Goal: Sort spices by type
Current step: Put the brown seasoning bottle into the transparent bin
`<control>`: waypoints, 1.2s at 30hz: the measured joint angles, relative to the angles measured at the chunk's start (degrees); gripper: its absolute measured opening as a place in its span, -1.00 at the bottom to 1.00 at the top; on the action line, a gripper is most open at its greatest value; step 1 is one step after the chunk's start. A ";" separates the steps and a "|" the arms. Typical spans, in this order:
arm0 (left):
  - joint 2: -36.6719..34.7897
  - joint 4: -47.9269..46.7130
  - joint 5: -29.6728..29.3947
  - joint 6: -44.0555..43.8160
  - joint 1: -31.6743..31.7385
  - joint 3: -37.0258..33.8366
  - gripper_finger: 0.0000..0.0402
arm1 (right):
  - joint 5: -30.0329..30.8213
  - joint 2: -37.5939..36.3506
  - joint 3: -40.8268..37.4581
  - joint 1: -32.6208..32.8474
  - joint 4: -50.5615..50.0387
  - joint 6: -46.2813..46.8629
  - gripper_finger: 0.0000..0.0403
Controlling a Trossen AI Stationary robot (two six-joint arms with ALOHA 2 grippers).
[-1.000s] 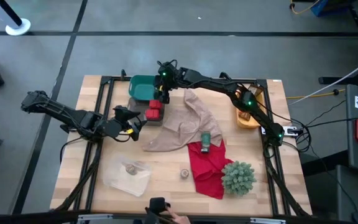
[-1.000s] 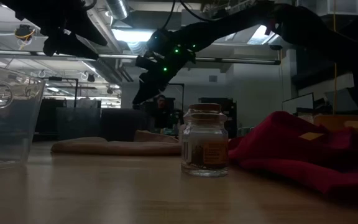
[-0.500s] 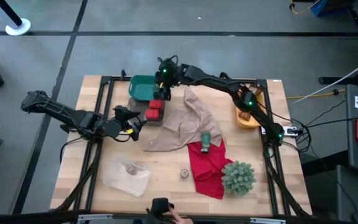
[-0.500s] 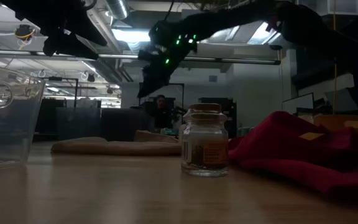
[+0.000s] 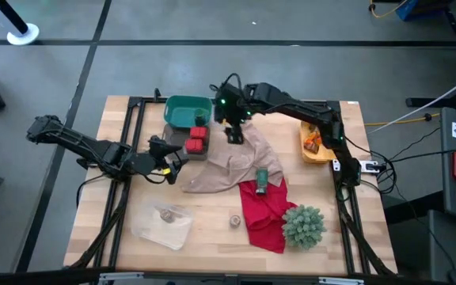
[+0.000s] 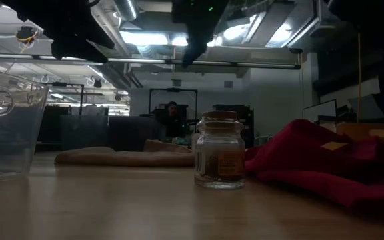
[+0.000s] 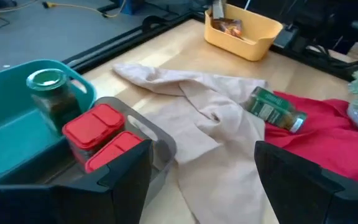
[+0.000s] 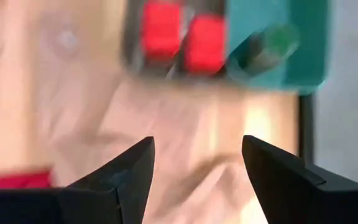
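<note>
Two red tins [image 5: 196, 141] stand in a grey tray [image 7: 160, 140], next to a teal bin [image 5: 179, 108] with an upright dark-green jar [image 7: 50, 94]. Another green jar [image 5: 261, 180] lies on its side on the red cloth [image 5: 264, 214]. A cork-lidded tan pot [image 6: 219, 150] stands on the bare table. A second pot [image 5: 165, 214] sits in a clear container [image 5: 161, 223]. Orange packets [image 5: 313, 142] lie in a yellow bin [image 7: 244, 31]. My right gripper [image 5: 234, 133] hangs open above the beige cloth's far end. My left gripper [image 5: 176, 158] waits open, left of the tray.
A crumpled beige cloth [image 5: 236, 162] lies in the table's middle, with one edge by the grey tray. A spiky green plant [image 5: 303, 226] stands at the near right. Bare wood shows along the near edge and the left side.
My right gripper has drawn back from over the teal bin toward the table's right and a little nearer, and now hangs over the beige cloth. In the low view it has risen. The dark-green jar now shows standing in the teal bin.
</note>
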 joint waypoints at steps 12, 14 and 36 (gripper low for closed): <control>9.87 15.38 7.20 10.61 -0.04 0.00 0.32 | -11.27 -1.51 -1.16 9.12 -17.50 1.32 0.21; 12.82 22.24 11.35 13.88 -0.04 0.02 0.32 | -9.58 -1.51 -1.14 10.44 -17.52 1.24 0.21; 52.29 37.36 37.15 21.82 -0.39 21.02 0.32 | -4.25 -12.42 -1.16 11.90 -17.50 2.72 0.21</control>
